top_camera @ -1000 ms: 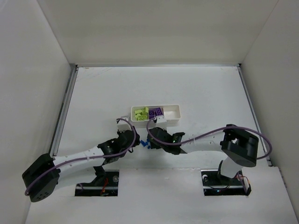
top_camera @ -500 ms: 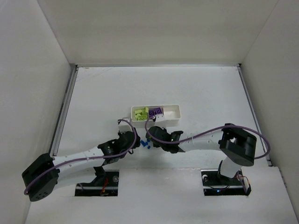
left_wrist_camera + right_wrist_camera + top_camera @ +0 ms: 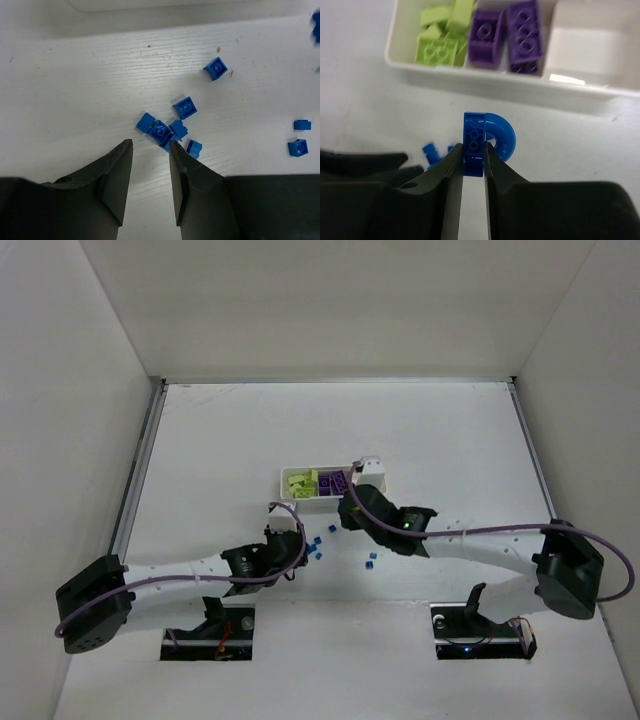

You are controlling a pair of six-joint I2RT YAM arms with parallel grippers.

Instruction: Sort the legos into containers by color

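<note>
While you watch from overhead, the white table takes up most of the view. Both arms stretch toward its middle, the left arm coming in low from the left and the right arm from the right.

Next in size is the white tray, which lies near the table's middle, just beyond the right gripper. Its left compartment holds the yellow-green bricks and its middle one holds the purple bricks.

On the right wrist camera you can see that gripper's fingers pressed in on a blue arched piece, pinching it by its flat end. The piece sits on the near side of the tray wall, in line with the purple compartment.

Your left gripper points at the table with its fingers a little apart and nothing between them. A small cluster of loose blue bricks lies on the table just ahead of its tips, with a few more scattered to the right.
</note>
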